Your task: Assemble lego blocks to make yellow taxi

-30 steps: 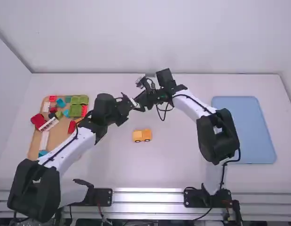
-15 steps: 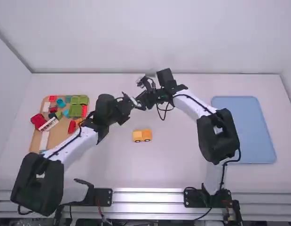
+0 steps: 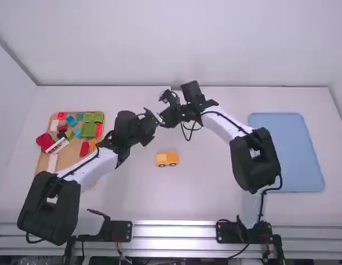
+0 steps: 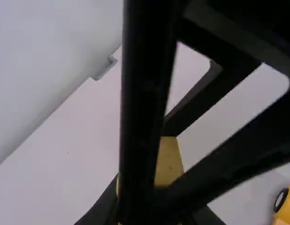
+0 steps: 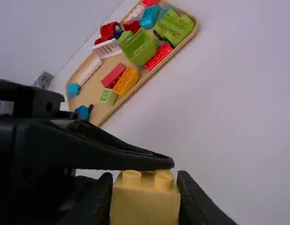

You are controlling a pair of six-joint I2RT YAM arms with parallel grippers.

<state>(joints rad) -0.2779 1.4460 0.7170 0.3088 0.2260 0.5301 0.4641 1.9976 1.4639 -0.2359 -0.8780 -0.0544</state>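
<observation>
White tabletop met pale wall at twelve o'clock, wooden tray at ten, blue mat at three. Left gripper and right gripper both clamped a yellow block (snug quarters), the wheeled yellow piece at their six.

I counted two arms, one wooden tray at left, one blue tray at right, one orange car mid-frame, one yellow block.
</observation>
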